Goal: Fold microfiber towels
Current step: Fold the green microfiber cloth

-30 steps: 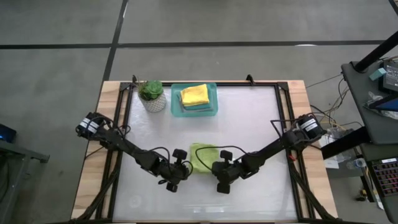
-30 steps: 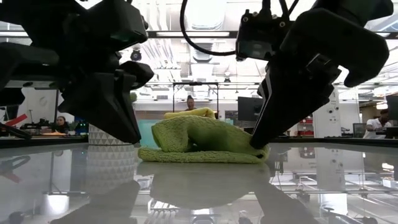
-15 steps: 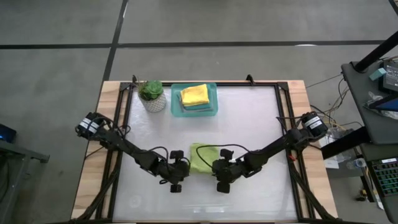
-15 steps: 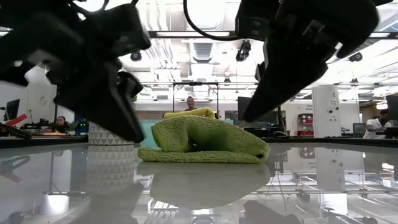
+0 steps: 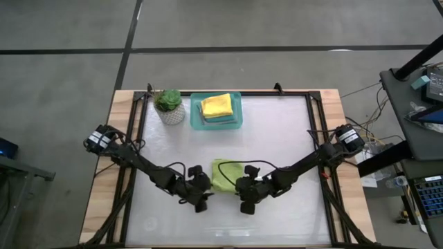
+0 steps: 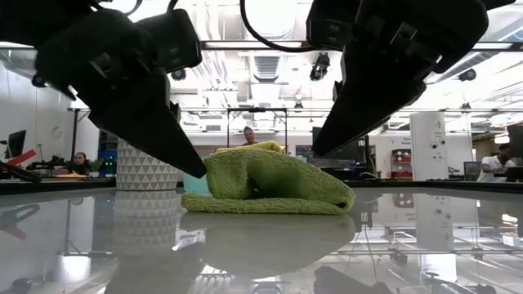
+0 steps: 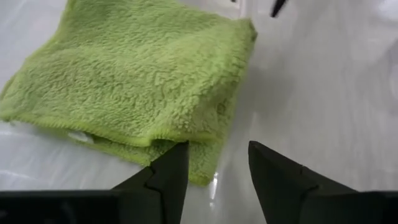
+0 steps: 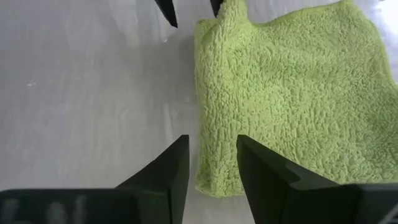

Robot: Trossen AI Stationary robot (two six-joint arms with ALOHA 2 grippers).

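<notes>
Glossy white tabletop [image 5: 277, 138] in a dark frame carries everything. Both dark arms reach in from the side edges and meet near the middle of the front half, one on each side of the cloth, so each can work its own edge of the fold. Rigid teal rectangular tray [image 5: 196, 117] sits at the back edge, left of centre, with a yellow folded microfiber towel [image 5: 217, 105] on top of a teal-blue one; looks like the stack for finished pieces, set clear of the work zone. Small potted green plant in a white faceted pot [image 5: 169, 107] stands just beside the tray's left side, nearer the back-left corner. Lime green fluffy microfiber towel [image 5: 224, 175] lies between the two grippers, already doubled over: the low view shows a puffy top layer over a flat bottom layer, the left wrist view shows stacked edges. Left gripper [image 7: 213, 167] has its fingers released, spread with nothing between them, tips down at the towel's left edge. Right gripper [image 8: 212, 163] is also let go and empty, fingers parted just off the towel's right edge. My read: this fold has just been laid and both sides have dropped it; next comes another fold or a move to the tray. The loose upper layer may spring back.
</notes>
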